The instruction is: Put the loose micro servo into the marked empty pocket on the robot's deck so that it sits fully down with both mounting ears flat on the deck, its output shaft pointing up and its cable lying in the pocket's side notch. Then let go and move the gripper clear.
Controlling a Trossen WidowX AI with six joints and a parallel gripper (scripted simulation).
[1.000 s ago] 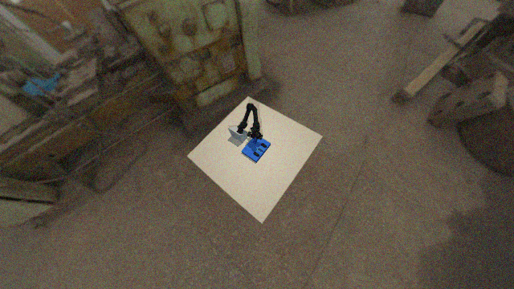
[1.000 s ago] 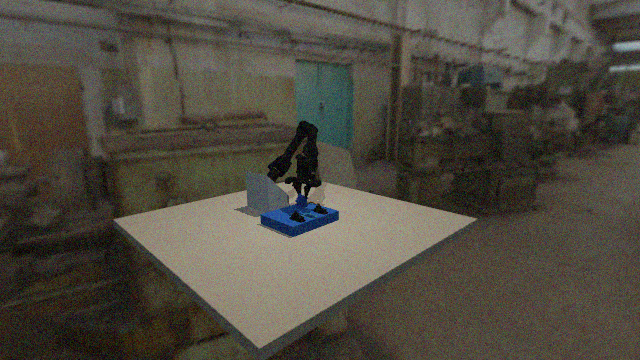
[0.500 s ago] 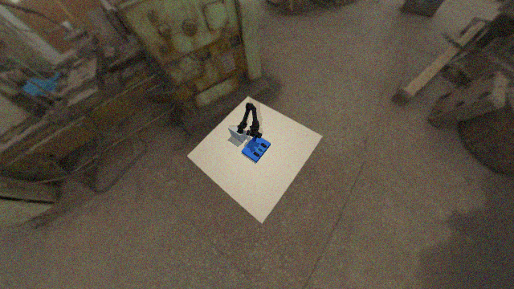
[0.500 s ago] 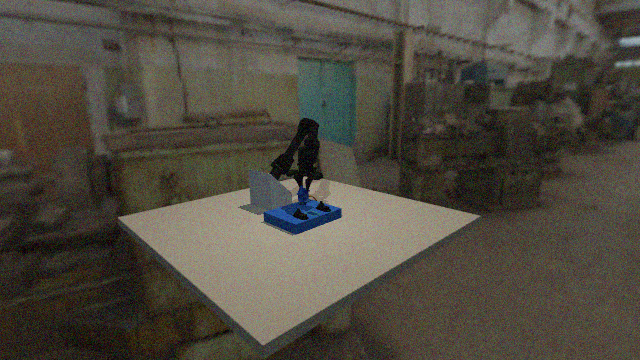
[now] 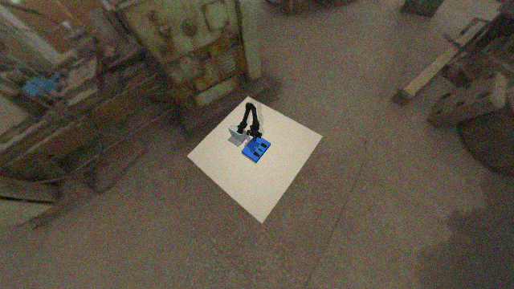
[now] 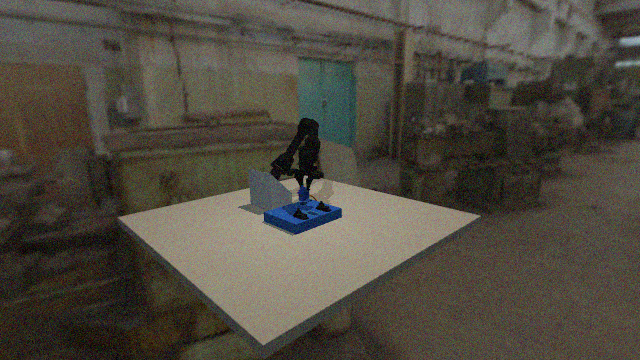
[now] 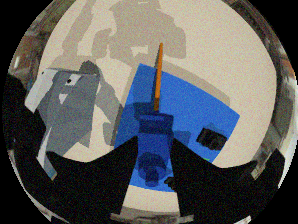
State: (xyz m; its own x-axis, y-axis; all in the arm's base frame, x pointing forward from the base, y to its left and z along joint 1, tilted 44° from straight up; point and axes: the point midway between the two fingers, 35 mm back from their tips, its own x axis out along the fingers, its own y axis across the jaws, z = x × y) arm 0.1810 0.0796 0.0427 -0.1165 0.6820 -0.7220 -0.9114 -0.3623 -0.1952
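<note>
One blue deck (image 5: 250, 152) (image 6: 280, 220) (image 7: 192, 102), one servo (image 6: 303, 194) (image 7: 152, 142), one arm (image 5: 255, 118) (image 6: 309, 150).

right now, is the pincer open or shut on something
Shut on the blue micro servo: in the wrist view both black fingers of the pincer press its sides.

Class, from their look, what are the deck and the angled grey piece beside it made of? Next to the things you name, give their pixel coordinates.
Blue deck (image 5: 250, 153) (image 6: 281, 223) (image 7: 190, 100): probably matte plastic; even colour, no sharp highlights.

Grey piece (image 6: 264, 192) (image 7: 75, 112): painted metal or plastic; flat, dull faces leave it open.
</note>
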